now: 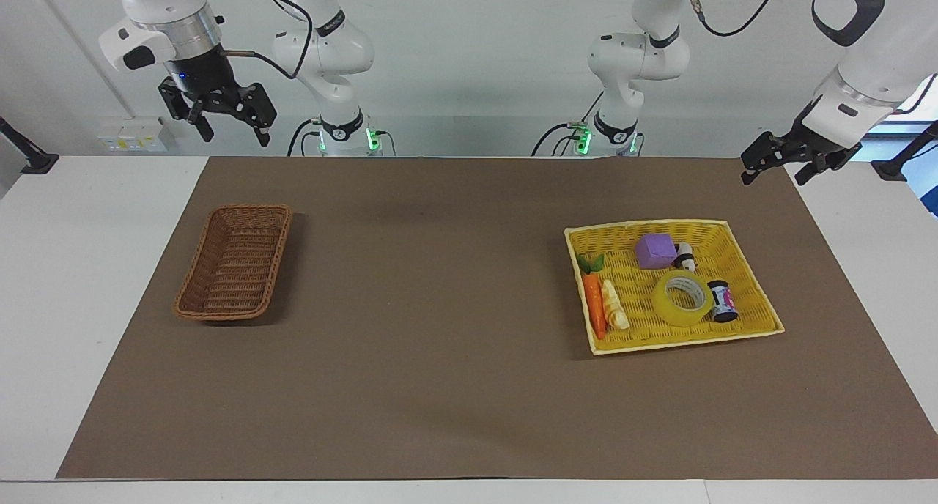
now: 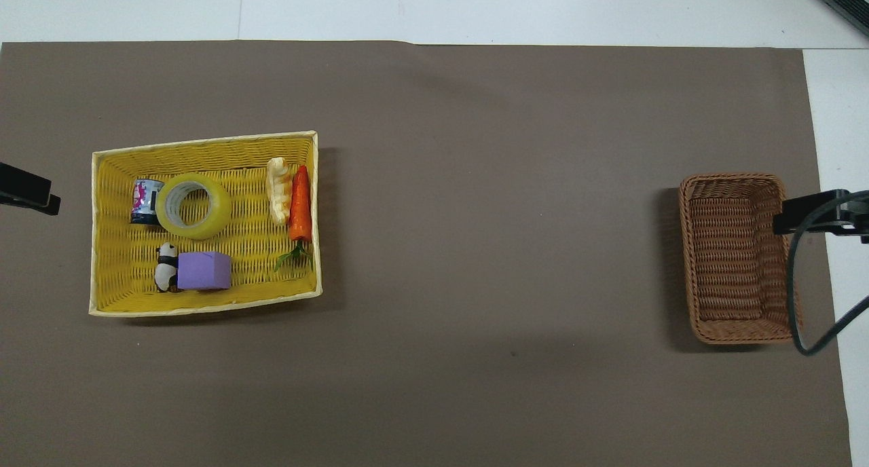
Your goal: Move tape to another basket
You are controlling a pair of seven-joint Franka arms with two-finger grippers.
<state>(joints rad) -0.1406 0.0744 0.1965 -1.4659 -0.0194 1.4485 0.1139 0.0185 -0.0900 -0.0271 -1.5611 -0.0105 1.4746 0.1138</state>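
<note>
Tape [image 1: 683, 299] lies flat in the yellow tray-basket [image 1: 755, 284], its round hole facing up, so the roll's axis stands upright and the white core shows from above. It sits in the part of the tray farther from the robots. A small dark can with a pink label [image 1: 723, 302] lies on its side just beside the tape, toward the left arm's end of the table. A purple cube [image 1: 655, 250] and a little panda figure [image 1: 684, 256] sit nearer to the robots than the tape. A toy carrot [image 1: 594, 305] and a pale corn-like piece [image 1: 614, 305] lie side by side along the tray's wall toward the right arm's end, both with their long axes running away from the robots, the carrot's green top nearest them.

The brown wicker basket [image 1: 234, 261] stands well apart from the tray, toward the right arm's end of the brown mat [image 1: 440, 343], its long axis also running away from the robots. Nothing lies in it.

The left gripper [image 1: 777, 167] hangs in the air over the middle of the mat's edge at the left arm's end, jaws wide and holding nothing. The right gripper [image 1: 229, 127] waits high over the mat's right-arm end, beside the brown basket, jaws likewise spread and bare.
</note>
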